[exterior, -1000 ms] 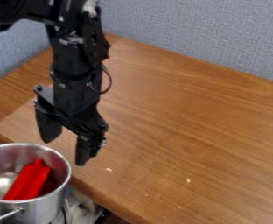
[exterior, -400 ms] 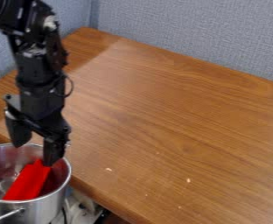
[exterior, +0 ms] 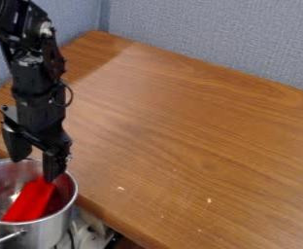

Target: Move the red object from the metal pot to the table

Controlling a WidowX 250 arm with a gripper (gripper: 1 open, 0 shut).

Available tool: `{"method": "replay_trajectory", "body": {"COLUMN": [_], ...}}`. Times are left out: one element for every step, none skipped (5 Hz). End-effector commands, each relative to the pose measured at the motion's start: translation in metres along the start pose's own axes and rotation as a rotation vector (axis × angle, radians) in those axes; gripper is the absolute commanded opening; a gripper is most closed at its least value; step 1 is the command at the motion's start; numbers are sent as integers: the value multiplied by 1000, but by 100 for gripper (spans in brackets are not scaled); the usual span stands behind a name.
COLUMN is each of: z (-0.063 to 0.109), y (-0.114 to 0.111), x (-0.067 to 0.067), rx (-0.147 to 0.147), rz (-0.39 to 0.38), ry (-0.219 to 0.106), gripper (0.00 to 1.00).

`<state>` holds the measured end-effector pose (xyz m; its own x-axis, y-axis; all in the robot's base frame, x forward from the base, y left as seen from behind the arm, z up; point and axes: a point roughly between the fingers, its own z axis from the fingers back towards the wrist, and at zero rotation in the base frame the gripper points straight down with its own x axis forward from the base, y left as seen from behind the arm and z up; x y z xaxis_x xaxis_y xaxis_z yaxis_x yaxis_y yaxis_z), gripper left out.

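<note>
Having swung left to get over the pot, the gripper now has its jaws wide w/ nothing held; red obj. is inside, leaning, so the grab looks next, approx. lined up.

A: Where is the access to the metal pot?
B: Through its open top. The gripper occupies the space at the far rim, fingers spread.
A: Obstructions inside?
B: The red object lies across the interior, beside the right-hand wall in view. Clear interior remains to its left.
A: Lateral clearance?
B: The table presents a broad, unobstructed surface right of the pot; the grey partition bounds its far side.
</note>
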<state>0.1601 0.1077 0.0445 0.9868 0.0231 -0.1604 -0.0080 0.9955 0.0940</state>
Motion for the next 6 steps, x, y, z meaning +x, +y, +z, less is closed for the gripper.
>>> {"method": "replay_trajectory", "body": {"z": [4,3,-2,-7,-13,-18], "y": [9,12,3,-8,-5,-2], "x": [7,9,1,-2,-1,-3], "rx": [21,23,22,21,25,28], "rz": [0,-5,-4,-3,-21,-36], "ry": [-20,-22,-22,-23,-25,-26], "gripper": [100,100,100,100,100,100]}}
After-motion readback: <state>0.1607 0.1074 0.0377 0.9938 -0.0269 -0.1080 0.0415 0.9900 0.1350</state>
